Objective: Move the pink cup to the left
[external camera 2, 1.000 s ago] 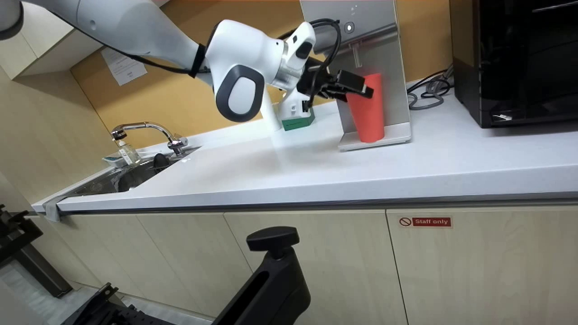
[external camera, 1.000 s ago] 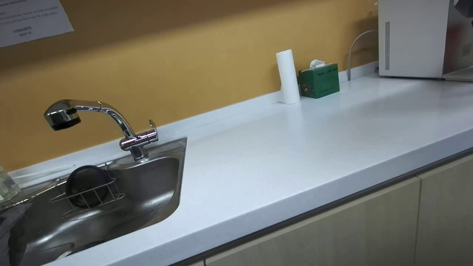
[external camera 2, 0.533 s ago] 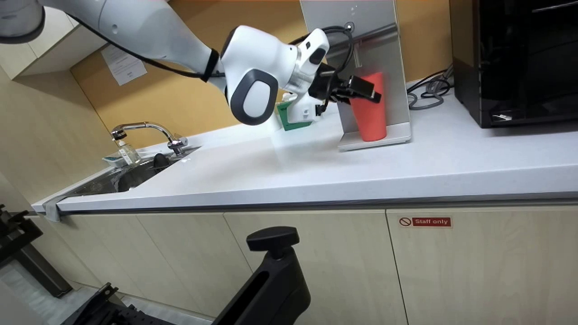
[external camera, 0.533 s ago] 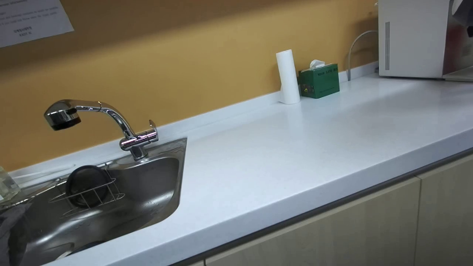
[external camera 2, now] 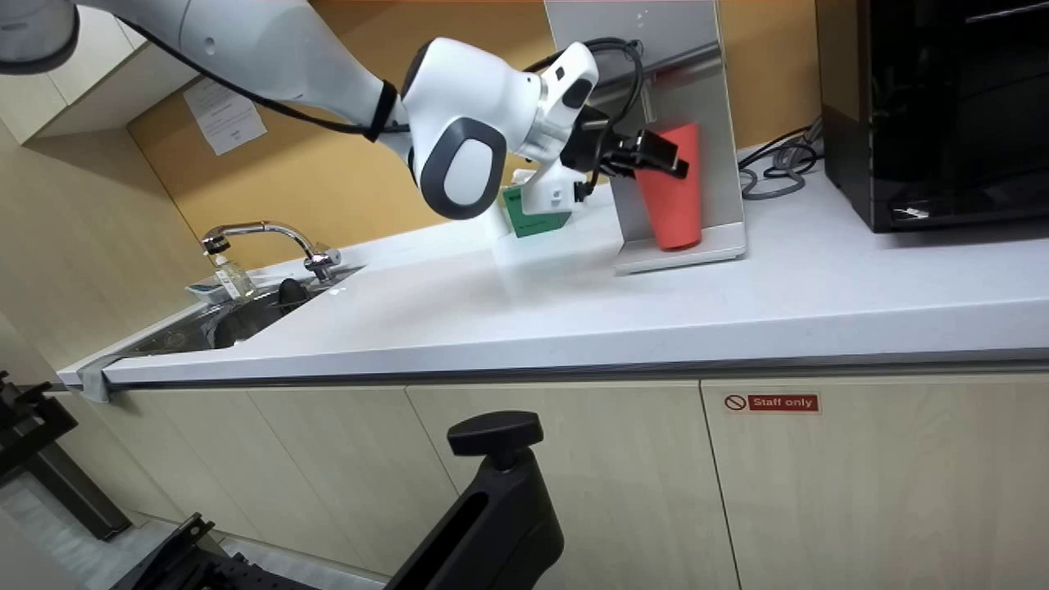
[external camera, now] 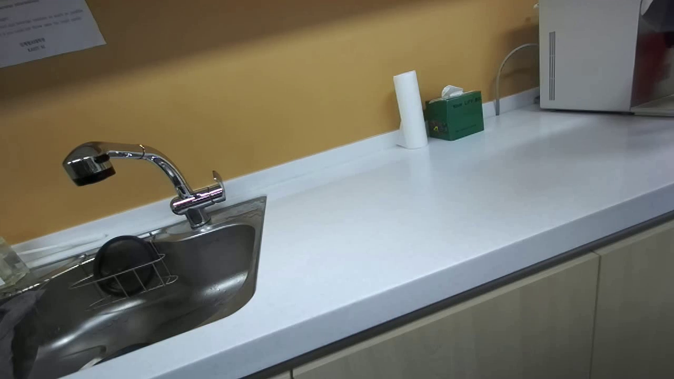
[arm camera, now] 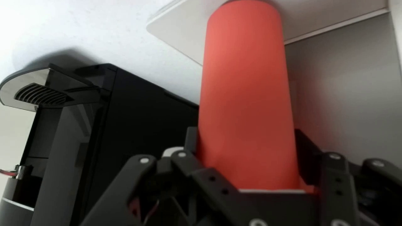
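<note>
One white counter runs through both exterior views. Let into it is one steel sink, holding one wire rack with one dark round item behind its wires. One tall silver-grey dispenser stands well apart from the sink, one white roll between them. The gripper clasps the one pink cup, a finger against each side; the cup is over the dispenser's base plate, whether touching it I cannot tell. Its inside is hidden. Just beside the roll sits one green tissue box, one white tissue poking from its top.
</note>
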Motion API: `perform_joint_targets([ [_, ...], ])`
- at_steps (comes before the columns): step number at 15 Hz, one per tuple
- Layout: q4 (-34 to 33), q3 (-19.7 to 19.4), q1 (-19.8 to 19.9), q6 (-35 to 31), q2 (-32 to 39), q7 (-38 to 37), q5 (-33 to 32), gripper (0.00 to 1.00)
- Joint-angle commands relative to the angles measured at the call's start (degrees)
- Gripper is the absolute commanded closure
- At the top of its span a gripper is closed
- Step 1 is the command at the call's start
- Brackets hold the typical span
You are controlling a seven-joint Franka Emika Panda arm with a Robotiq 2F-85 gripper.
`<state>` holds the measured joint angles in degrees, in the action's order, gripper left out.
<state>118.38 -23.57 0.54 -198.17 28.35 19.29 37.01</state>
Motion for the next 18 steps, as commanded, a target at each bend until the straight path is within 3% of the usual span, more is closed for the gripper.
perform_joint_targets([
  [1,8.0,1.4,-0.7,0.0,-8.3,0.5,-0.9,0.52],
  [10,27.4,6.8,-2.5,0.2,-26.1,3.3,-2.6,0.52],
  [18,28.8,8.7,-6.7,0.0,-29.0,9.6,-3.9,0.52],
])
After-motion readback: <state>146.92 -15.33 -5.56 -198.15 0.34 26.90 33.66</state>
